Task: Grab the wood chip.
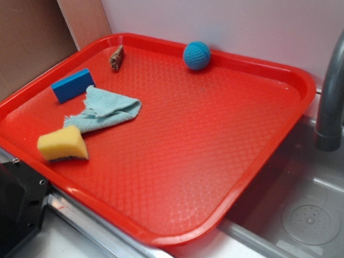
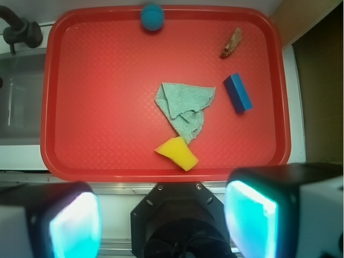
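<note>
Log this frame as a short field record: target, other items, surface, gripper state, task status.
target: small brown ridged wood chip, lying near the tray's far corner, untouched
other items: blue knitted ball against the far rim; blue rectangular block; crumpled light teal cloth; yellow sponge wedge
surface: red plastic tray beside a grey sink
gripper: gripper open, short of the tray's near rim, holding nothing
task status: grasp not yet begun

I see a red tray [image 1: 286, 78]; on it, a crumpled teal cloth [image 1: 104, 111], with a blue block [image 1: 72, 85] and yellow sponge [image 1: 62, 144] beside the cloth, a blue ball [image 1: 197, 55] well apart.
</note>
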Available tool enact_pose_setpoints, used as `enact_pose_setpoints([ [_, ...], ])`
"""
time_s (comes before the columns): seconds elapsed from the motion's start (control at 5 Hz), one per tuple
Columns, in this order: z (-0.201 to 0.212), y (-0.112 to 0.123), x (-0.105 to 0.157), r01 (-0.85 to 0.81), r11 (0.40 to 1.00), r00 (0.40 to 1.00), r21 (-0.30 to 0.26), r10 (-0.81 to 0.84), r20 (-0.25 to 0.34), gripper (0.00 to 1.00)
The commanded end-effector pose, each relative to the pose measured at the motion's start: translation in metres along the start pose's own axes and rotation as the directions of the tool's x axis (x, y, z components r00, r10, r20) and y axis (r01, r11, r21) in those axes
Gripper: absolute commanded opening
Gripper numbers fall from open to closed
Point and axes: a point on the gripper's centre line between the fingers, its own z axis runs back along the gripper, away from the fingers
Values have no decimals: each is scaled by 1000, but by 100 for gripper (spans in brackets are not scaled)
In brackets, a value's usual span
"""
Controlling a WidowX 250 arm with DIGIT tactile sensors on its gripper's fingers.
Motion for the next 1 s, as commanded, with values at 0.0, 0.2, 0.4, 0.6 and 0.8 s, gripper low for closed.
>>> enact_pose_setpoints([
  [0.0, 0, 0, 0, 0, 1000, 1000, 0, 0, 0, 100],
  [0.2, -5, 14, 13, -78, 997, 997, -4, 78, -5, 100],
  [0.4, -24, 34, 30, -186, 983, 983, 0, 186, 9, 100],
  [0.6, -47, 58, 53, -337, 941, 940, 24, 336, 54, 100],
  [0.8, -67, 79, 76, -499, 866, 858, 30, 488, 159, 100],
])
